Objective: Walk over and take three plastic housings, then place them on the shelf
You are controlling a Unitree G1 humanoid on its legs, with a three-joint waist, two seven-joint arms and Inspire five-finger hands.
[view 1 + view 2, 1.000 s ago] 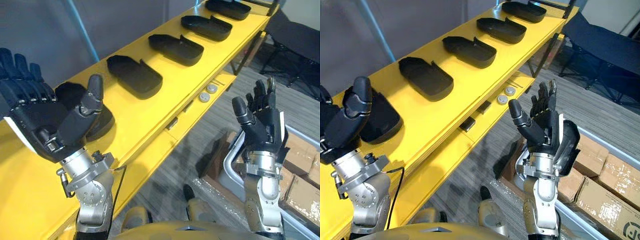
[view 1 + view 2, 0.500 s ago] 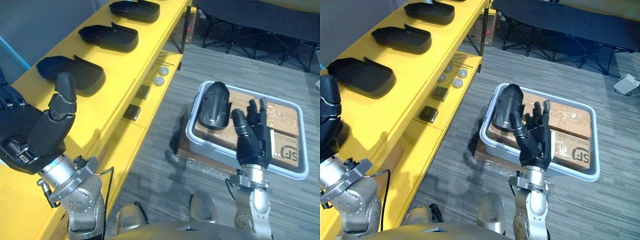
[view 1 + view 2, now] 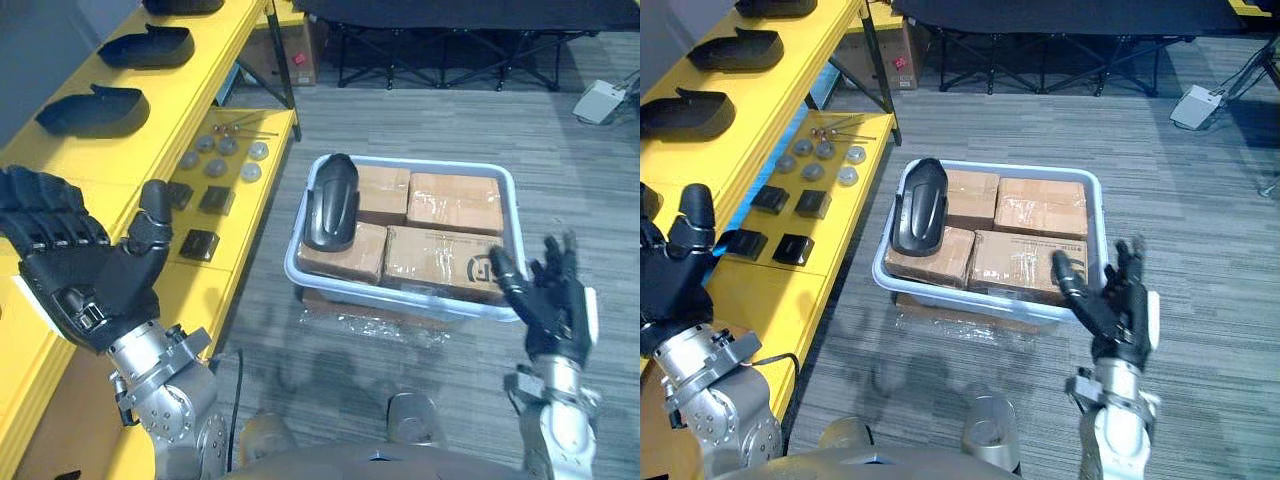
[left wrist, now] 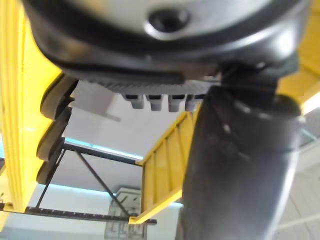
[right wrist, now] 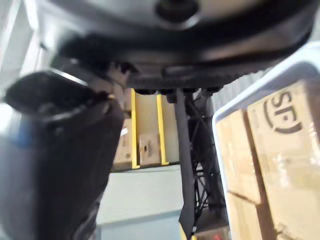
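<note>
Dark and empty, my left hand [image 3: 85, 270] hung nearest, over the shelf's edge, fingers straight and a little spread, thumb raised. My right hand [image 3: 550, 300] hovered above the floor, fingers splayed, holding nothing. Within the last second my view had swung off the long yellow shelf [image 3: 60, 165] and down to the floor; my head had turned, and the things had not shifted. I judged that I was turning back for another pick.

Just beyond my right hand stood the pale grey plastic tub [image 3: 400, 297], packed with brown cardboard cartons [image 3: 450, 200]. On the cartons at its left side lay one black rounded plastic housing [image 3: 330, 200], touched by neither hand. The nearest carton [image 3: 440, 262] bore a dark printed mark, which I left unread. Farther off, black open housings [image 3: 95, 110] lay in a row on the shelf top.
</note>
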